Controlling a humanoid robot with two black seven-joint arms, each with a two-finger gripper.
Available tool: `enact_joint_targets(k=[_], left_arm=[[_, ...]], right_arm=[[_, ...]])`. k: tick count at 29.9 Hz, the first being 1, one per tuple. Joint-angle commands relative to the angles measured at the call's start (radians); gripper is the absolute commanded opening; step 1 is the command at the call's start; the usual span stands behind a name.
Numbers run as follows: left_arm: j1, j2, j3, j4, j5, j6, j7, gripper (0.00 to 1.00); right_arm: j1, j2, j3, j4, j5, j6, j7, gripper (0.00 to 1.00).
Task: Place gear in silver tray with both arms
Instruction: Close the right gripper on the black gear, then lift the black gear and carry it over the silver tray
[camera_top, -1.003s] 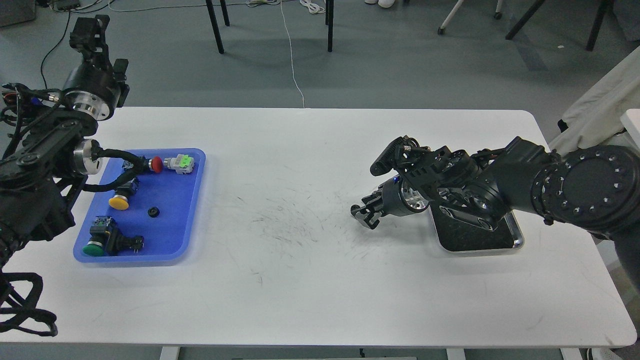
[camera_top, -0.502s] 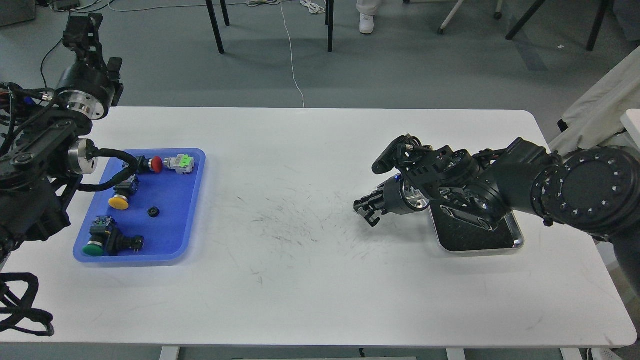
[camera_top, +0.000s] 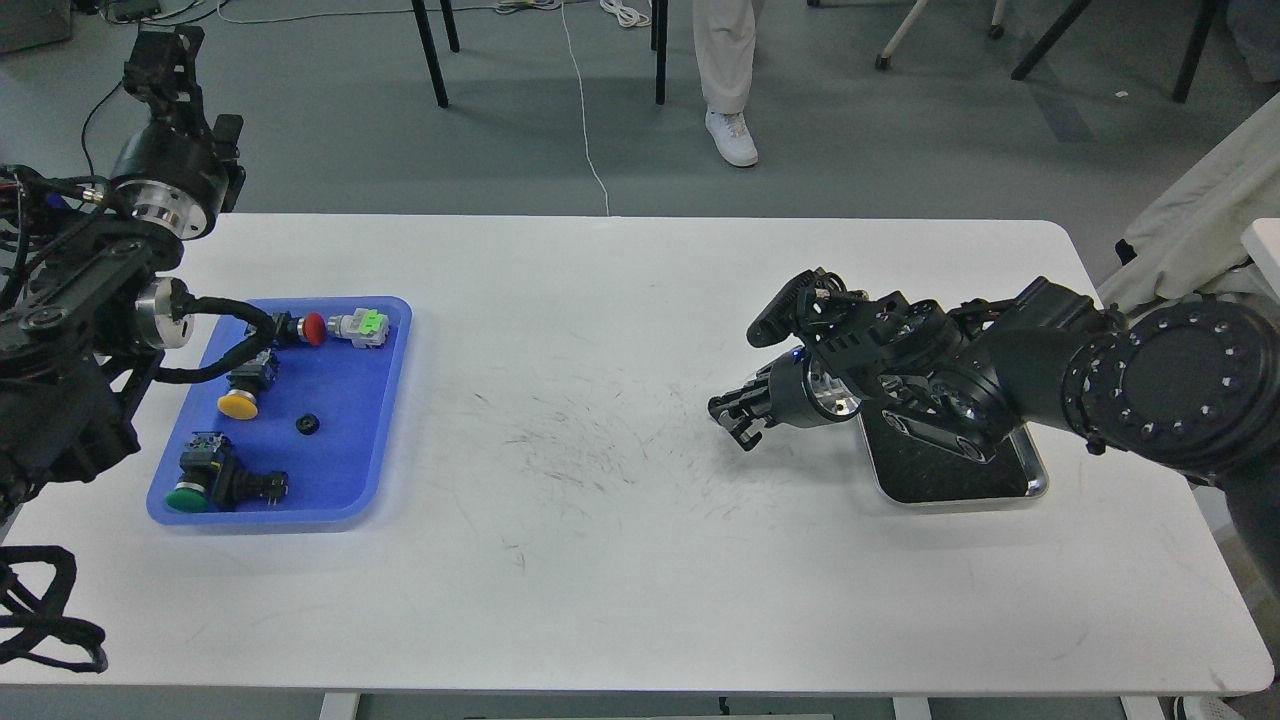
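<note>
Gear (camera_top: 307, 424): a small black ring is lying loose on the floor of the blue tray (camera_top: 390, 400), between the yellow button (camera_top: 238, 404) and the green button (camera_top: 187, 497); nothing is touching it, so the pick is not yet done.
Silver tray (camera_top: 1035, 487): it is sitting at the right end of the white surface (camera_top: 600, 560), well apart from the blue tray; its dark floor is partly hidden under the right arm, and what shows is bare; this spacing is likely why both arms are needed.
Left fingers (camera_top: 160, 55): they are raised high beyond the far left edge of the surface, pointing up and away from the blue tray; too dark and end-on to tell whether wide or narrow; nothing visible in them.
Right fingers (camera_top: 738, 418): they are hanging low over the surface just left of the silver tray, aimed toward the middle; they look drawn close with nothing between them, though I cannot tell for sure; probably waiting for a handover.
Risk: the gear is small and flat, so I judge it hard to pinch cleanly.
</note>
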Motion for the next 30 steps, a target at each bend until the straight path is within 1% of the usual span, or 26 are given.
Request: enact_joint_targets(k=[1,8,11,15,17,19,23,28,30], left_arm=[[0.000,0.001,0.000,0.000,0.000,0.000,0.000,0.98],[0.000,-0.008,0.005,0.003,0.000,0.003,0.001,0.98],[-0.001,-0.014,0.007,0.014,0.000,0.002,0.001,0.98],[0.000,-0.017,0.007,0.015,0.000,0.003,0.001,0.98],[-0.002,-0.020,0.007,0.015,0.000,0.003,0.001,0.98],[0.000,-0.020,0.007,0.015,0.000,0.003,0.001,0.98],[0.000,-0.023,0.007,0.015,0.002,0.003,0.001,0.98],[0.002,-0.037,0.008,0.015,0.002,0.003,0.001,0.98],[0.002,-0.037,0.008,0.015,0.002,0.003,0.001,0.98]], right_arm=[[0.017,0.000,0.000,0.006,0.001,0.002,0.001,0.01],[0.088,0.000,0.005,0.020,0.014,0.008,0.005,0.01],[0.134,-0.008,0.007,0.066,0.014,0.010,0.015,0.01],[0.157,-0.116,0.007,0.095,0.015,0.014,0.018,0.01],[0.162,-0.188,0.007,0.118,0.014,0.019,0.030,0.01],[0.172,-0.262,0.006,0.173,0.008,0.021,0.041,0.01],[0.181,-0.394,0.003,0.278,-0.006,0.021,0.042,0.02],[0.172,-0.512,0.005,0.377,-0.074,0.018,0.044,0.02],[0.159,-0.531,0.007,0.387,-0.091,0.011,0.044,0.02]])
